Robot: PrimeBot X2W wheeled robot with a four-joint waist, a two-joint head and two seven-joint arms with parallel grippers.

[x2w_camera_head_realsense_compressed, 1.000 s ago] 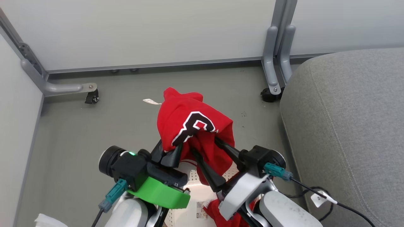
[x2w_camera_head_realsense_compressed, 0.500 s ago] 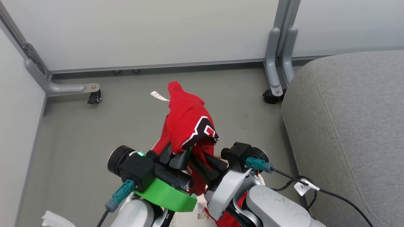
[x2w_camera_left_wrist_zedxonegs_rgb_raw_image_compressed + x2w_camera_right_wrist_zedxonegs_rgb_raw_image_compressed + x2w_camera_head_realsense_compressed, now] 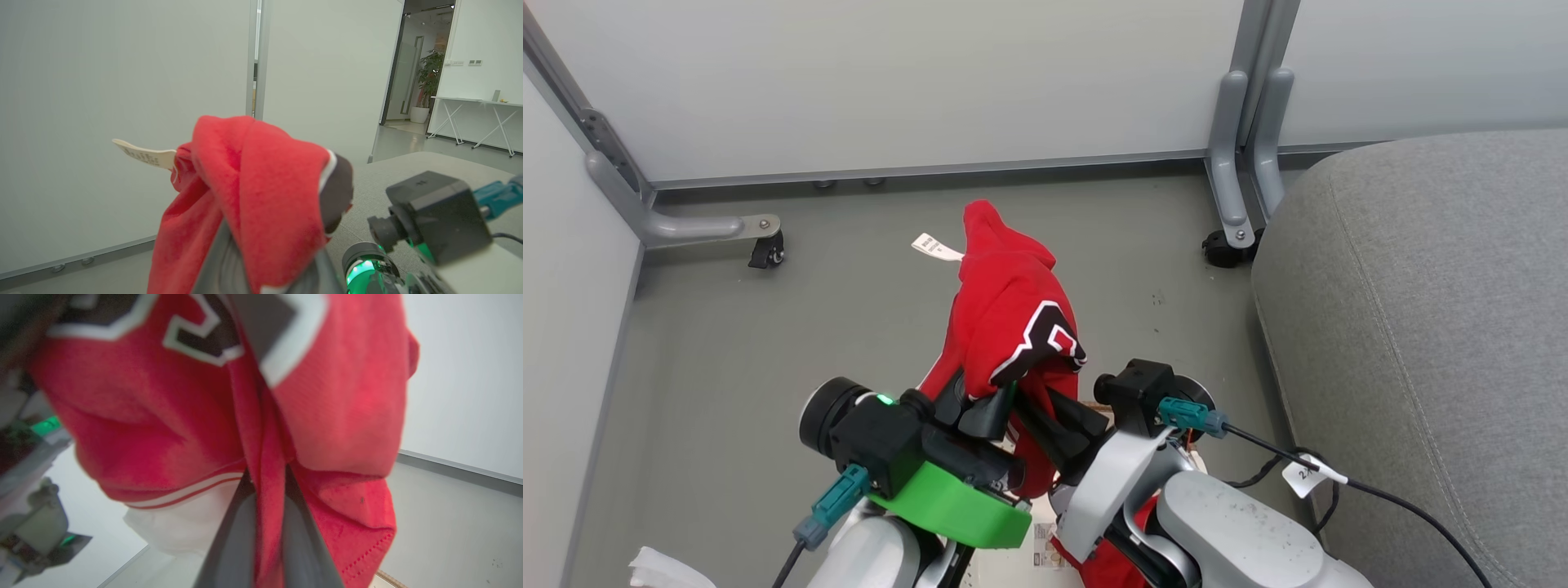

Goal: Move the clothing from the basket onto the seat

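Both of my pincers have hold of the bright red soft garment with black-and-white lettering (image 3: 1013, 314), bunched and lifted over the grey-green floor (image 3: 768, 343). My left pincer (image 3: 982, 407) is closed on its near left edge. In the left wrist view the red cloth hangs between and over my two dark fingers (image 3: 220, 261), hiding their tips. My right pincer (image 3: 1058, 420) is pinched nearly together, with a narrow fold of the same cloth clamped between its fingers (image 3: 233, 543) and white striped trim showing just left of them. A white paper tag (image 3: 935, 247) sticks out from the garment's far left. Below my wrists, at the near edge, lies a bit of the cream plastic basket (image 3: 1001, 567) with a label sticker on its bottom. A plainer red garment (image 3: 1107, 563) lies beside that, partly hidden by my right arm. The large grey woven-fabric seat (image 3: 1421, 327) stands to the right, apart from the lifted garment.
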